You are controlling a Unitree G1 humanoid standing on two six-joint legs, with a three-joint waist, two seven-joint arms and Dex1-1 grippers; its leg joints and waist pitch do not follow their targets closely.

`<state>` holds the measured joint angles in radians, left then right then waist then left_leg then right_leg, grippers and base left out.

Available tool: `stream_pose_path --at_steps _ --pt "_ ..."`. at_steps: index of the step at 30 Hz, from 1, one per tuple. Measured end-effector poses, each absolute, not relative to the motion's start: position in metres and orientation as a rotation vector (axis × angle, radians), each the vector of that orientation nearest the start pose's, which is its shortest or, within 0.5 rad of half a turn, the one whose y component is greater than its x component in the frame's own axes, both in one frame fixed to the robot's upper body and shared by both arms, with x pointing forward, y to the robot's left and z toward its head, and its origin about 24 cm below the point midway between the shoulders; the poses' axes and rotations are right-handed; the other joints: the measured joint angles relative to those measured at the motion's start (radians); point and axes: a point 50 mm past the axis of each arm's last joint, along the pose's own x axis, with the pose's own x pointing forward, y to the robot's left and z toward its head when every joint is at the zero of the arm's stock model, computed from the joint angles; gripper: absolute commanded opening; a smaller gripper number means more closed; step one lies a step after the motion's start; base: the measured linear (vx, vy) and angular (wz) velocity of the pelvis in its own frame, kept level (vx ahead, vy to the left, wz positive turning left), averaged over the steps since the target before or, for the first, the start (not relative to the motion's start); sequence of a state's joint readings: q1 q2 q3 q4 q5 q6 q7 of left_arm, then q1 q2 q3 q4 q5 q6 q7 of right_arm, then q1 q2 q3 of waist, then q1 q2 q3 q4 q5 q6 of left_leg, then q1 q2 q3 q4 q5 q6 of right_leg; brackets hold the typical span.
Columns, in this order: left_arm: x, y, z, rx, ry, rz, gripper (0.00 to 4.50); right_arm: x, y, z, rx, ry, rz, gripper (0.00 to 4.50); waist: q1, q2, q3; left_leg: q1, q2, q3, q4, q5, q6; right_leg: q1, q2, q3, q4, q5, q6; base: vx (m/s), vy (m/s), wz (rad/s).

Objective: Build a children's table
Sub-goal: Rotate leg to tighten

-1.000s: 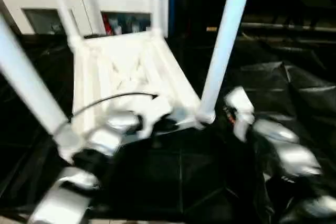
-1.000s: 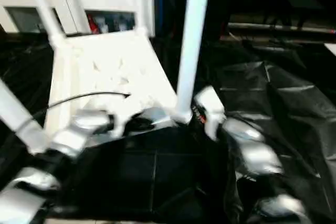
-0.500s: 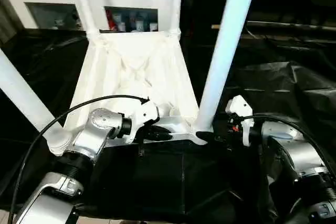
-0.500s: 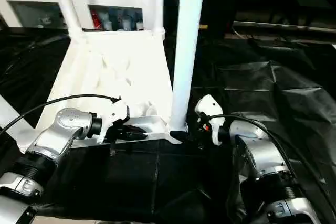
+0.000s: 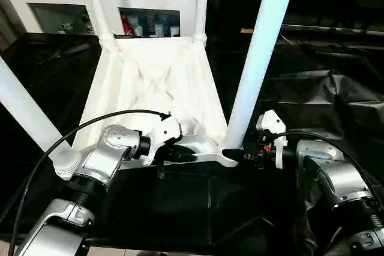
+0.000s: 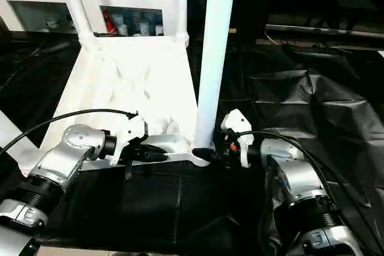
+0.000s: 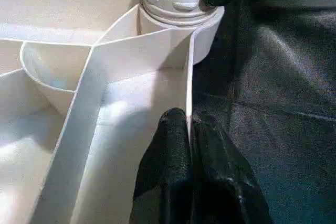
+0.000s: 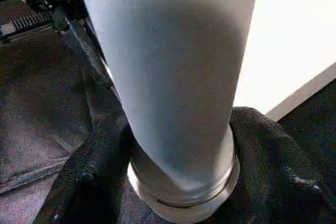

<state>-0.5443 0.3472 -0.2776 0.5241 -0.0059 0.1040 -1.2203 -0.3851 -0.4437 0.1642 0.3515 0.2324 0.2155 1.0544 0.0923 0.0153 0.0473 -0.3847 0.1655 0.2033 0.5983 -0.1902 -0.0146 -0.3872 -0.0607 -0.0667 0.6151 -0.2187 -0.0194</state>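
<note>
White plastic, the children's table (image 5: pixel 153 82) lies upside down on the black-covered table (image 5: pixel 336 100), legs up. Left tool (image 5: pixel 187 156) pinches the near rim; its wrist view shows the thin wall between the fingers (image 7: pixel 173 145). Right tool (image 5: pixel 235 154) straddles the near-right leg (image 5: pixel 255 58); its wrist view shows both fingers (image 8: pixel 94 171) hugging the leg's base.

A large work table draped in crinkled black sheeting (image 5: pixel 336 97) fronts a white glass-door cabinet (image 5: pixel 144 1) (small coloured items inside).
</note>
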Motion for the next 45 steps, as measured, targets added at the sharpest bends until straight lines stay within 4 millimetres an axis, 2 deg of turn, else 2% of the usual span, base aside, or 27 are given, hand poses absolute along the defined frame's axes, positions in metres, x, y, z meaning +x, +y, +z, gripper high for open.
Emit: stream_pose_path --at_steps 4,10,12,15,20,24,32,33,34,37,38,39,41,43,45 --pt "0.307 0.126 0.049 0.354 0.41 -1.372 0.0 0.294 -0.165 0.054 -0.128 0.334 1.115 2.58 0.0 -0.001 -0.001 0.0 0.0 0.0 0.0 0.0 0.0 0.0 0.0 0.0 0.0 0.0 0.0 0.0 0.0 0.0" --pt "0.308 0.126 0.048 0.359 0.409 -1.334 0.0 0.297 -0.161 0.051 -0.121 0.299 1.062 2.28 -0.006 -0.004 -0.003 0.002 0.001 0.0 0.002 0.0 0.0 0.001 0.0 0.0 0.003 0.0 0.0 0.0 0.0 0.0" --pt "0.314 0.121 0.046 0.369 0.396 -1.26 0.0 0.305 -0.156 0.047 -0.111 0.271 0.946 2.16 -0.017 -0.007 -0.002 0.006 0.001 0.0 0.003 -0.002 -0.006 0.003 0.0 0.0 0.004 0.001 -0.002 0.0 0.0 0.0" --pt "0.326 0.103 0.044 0.372 0.385 -1.135 0.0 0.32 -0.147 0.042 -0.038 0.265 0.702 2.09 -0.031 -0.012 0.0 0.013 0.001 0.0 0.003 -0.002 -0.007 0.007 0.0 0.0 0.004 0.003 -0.004 0.0 0.0 0.0" --pt "0.334 0.068 0.042 0.333 0.411 -0.988 0.0 0.333 -0.135 0.038 -0.028 0.269 0.432 2.06 -0.032 -0.012 0.001 0.018 0.0 0.0 0.002 -0.002 -0.007 0.015 0.0 0.001 -0.001 0.003 -0.004 0.0 0.0 0.0" --pt "0.336 0.054 0.042 0.325 0.413 -0.929 0.0 0.341 -0.129 0.037 -0.024 0.275 0.31 2.04 -0.032 -0.013 0.0 0.019 0.0 0.0 0.002 -0.002 -0.007 0.017 0.0 0.001 -0.004 0.004 -0.004 0.0 0.0 0.0" --pt "0.337 0.053 0.042 0.339 0.409 -0.907 0.0 0.345 -0.125 0.038 -0.023 0.267 0.283 2.04 -0.032 -0.014 -0.001 0.022 0.0 0.0 -0.001 -0.002 -0.007 0.019 0.0 0.001 -0.004 0.004 -0.004 0.0 0.0 0.0" --pt "0.337 0.053 0.042 0.34 0.409 -0.906 0.0 0.345 -0.125 0.037 -0.019 0.264 0.284 2.6 -0.032 -0.014 -0.001 0.022 0.0 0.0 -0.001 -0.002 -0.007 0.019 0.0 0.001 -0.004 0.004 -0.004 0.0 0.0 0.0" --pt "0.338 0.055 0.042 0.343 0.409 -0.904 0.0 0.345 -0.126 0.037 -0.012 0.259 0.286 2.74 -0.033 -0.015 -0.001 0.022 0.0 0.0 -0.001 -0.002 -0.007 0.018 0.0 0.001 -0.004 0.004 -0.004 0.0 0.0 0.0" --pt "0.339 0.059 0.043 0.344 0.41 -0.915 0.0 0.345 -0.132 0.038 -0.022 0.249 0.308 2.76 -0.034 -0.014 0.0 0.019 0.0 0.0 -0.001 -0.002 -0.007 0.016 0.0 0.001 -0.004 0.004 -0.004 0.0 0.0 0.0" --pt "0.339 0.06 0.044 0.343 0.408 -0.921 0.0 0.345 -0.135 0.038 -0.027 0.251 0.326 2.94 -0.034 -0.014 0.0 0.017 0.0 0.0 -0.001 -0.002 -0.007 0.014 0.0 0.001 -0.004 0.005 -0.004 0.0 0.0 0.0" --pt "0.339 0.061 0.044 0.342 0.408 -0.929 0.0 0.345 -0.137 0.038 -0.024 0.251 0.343 2.94 -0.034 -0.014 0.0 0.017 0.0 0.0 -0.002 -0.002 -0.007 0.013 0.0 0.001 -0.004 0.006 -0.003 0.0 0.0 0.0" --pt "0.339 0.067 0.045 0.343 0.407 -0.955 0.0 0.341 -0.145 0.042 -0.016 0.252 0.435 3.16 -0.032 -0.013 0.001 0.016 0.0 0.0 -0.002 -0.002 -0.007 0.012 0.0 0.0 -0.004 0.007 -0.002 0.0 0.0 0.0" --pt "0.339 0.075 0.046 0.346 0.404 -0.979 0.0 0.336 -0.154 0.045 -0.03 0.257 0.527 3.16 -0.029 -0.013 0.001 0.016 0.001 0.0 -0.004 -0.002 -0.007 0.011 0.0 0.0 -0.004 0.006 -0.002 0.0 0.0 0.0" --pt "0.339 0.087 0.048 0.352 0.398 -1.029 0.0 0.325 -0.166 0.052 -0.113 0.264 0.695 3.16 -0.024 -0.012 0.002 0.012 0.001 0.0 -0.004 -0.002 -0.007 0.007 0.001 0.0 -0.004 0.006 -0.002 0.0 0.0 0.0"
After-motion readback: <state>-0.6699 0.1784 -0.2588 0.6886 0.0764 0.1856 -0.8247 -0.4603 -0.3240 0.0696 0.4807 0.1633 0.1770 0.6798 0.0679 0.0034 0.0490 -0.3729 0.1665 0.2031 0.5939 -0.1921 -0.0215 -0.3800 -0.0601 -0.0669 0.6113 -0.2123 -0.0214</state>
